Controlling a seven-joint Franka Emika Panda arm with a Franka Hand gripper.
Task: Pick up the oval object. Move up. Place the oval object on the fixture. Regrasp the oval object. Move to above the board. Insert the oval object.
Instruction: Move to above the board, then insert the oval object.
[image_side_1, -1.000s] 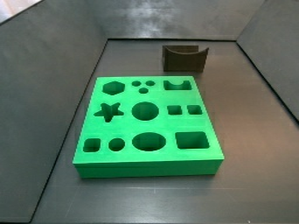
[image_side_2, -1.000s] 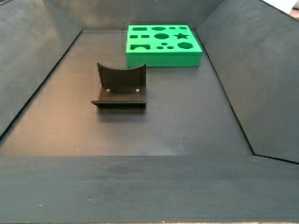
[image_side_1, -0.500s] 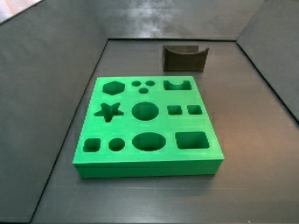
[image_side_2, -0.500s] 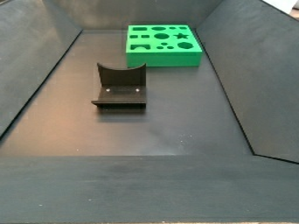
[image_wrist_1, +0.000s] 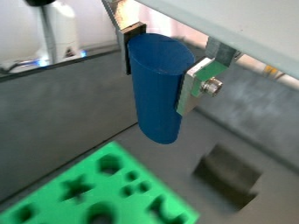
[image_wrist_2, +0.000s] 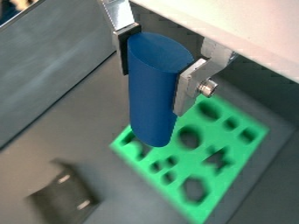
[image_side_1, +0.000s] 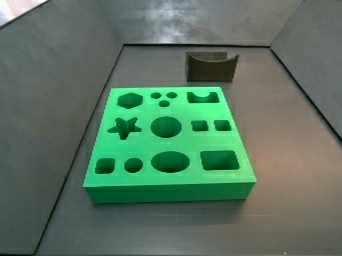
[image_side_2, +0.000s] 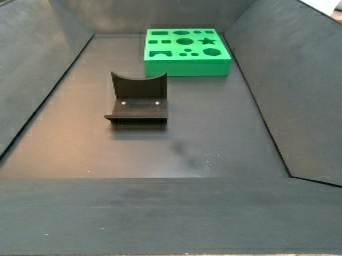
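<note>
In both wrist views my gripper (image_wrist_1: 158, 68) (image_wrist_2: 155, 68) is shut on the oval object (image_wrist_1: 158, 87) (image_wrist_2: 152, 92), a blue peg that hangs down between the silver fingers (image_wrist_1: 197, 83). It is held high above the floor. The green board (image_wrist_1: 111, 188) (image_wrist_2: 216, 140) lies far below it, and the dark fixture (image_wrist_1: 228, 175) (image_wrist_2: 61, 197) stands apart from the board. In both side views the board (image_side_1: 167, 140) (image_side_2: 187, 50) and the fixture (image_side_1: 211, 66) (image_side_2: 136, 98) show, with nothing on the fixture. The gripper and the peg are out of both side views.
Dark sloping walls (image_side_1: 54, 110) (image_side_2: 274, 90) enclose the dark floor on all sides. The board has several shaped holes, among them a star (image_side_1: 124, 127) and a large round hole (image_side_1: 170, 161).
</note>
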